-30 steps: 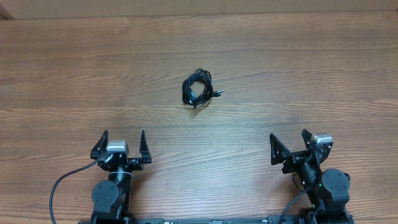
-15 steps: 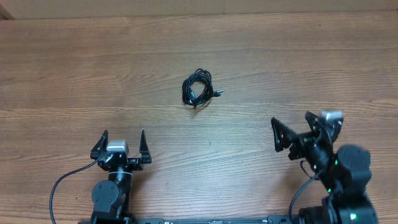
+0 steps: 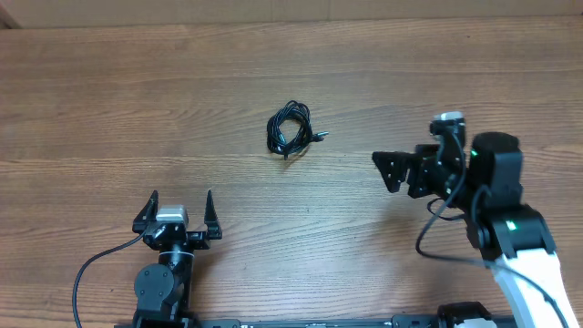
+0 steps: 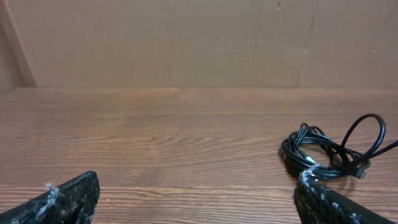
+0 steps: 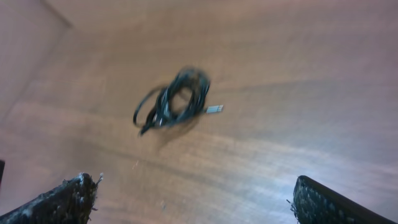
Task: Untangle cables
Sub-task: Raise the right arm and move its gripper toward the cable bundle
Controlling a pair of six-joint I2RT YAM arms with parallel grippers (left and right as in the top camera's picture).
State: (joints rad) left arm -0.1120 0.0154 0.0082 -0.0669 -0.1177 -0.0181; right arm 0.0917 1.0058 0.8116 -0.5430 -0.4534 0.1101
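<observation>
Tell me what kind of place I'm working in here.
Probably a robot test bench, not a home: wood-grain table, plain cardboard-like backdrop, and one bundle of cables laid out.

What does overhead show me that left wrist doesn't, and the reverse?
Overhead only: the right hand, open, pointing toward the cables, apart from them. Left wrist only: one loop of the bundle rising above the rest. Both: the coiled cables on the wooden table, and the open left hand.

No readable text, labels, brands, numbers or signs in any view.
</observation>
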